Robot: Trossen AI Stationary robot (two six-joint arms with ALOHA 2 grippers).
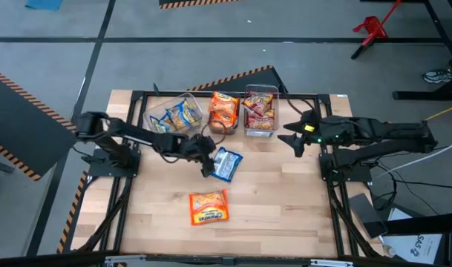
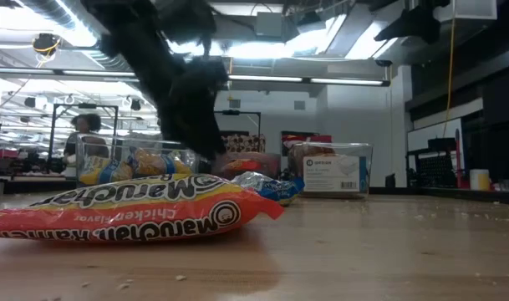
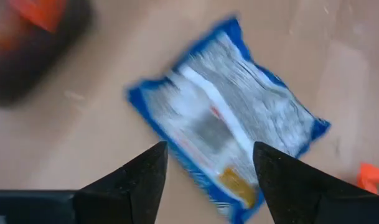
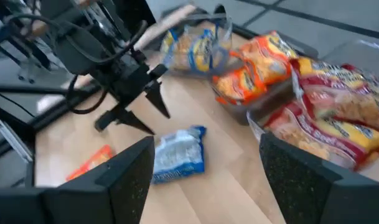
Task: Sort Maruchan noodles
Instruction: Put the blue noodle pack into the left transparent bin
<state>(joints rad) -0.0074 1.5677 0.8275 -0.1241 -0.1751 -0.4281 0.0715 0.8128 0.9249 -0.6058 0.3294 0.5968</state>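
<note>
Left hand (image 1: 208, 165), fingers apart, just beside the blue packet (image 1: 227, 165) at mid-counter (image 1: 285, 208).
Packet lies flat, seemingly unheld, long axis skewed across the fingers' gap; right hand (image 1: 294, 138), open, well apart.

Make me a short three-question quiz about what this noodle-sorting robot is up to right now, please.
1. True or false: the left hand is gripping the blue packet.
2. How many packets lie loose on the table?
3. Which colour fills the right-most bin: A orange, B red, C blue?

Key: 1 false, its fingers are open above the packet. 2 two, the blue one and an orange packet. 3 B.
</note>
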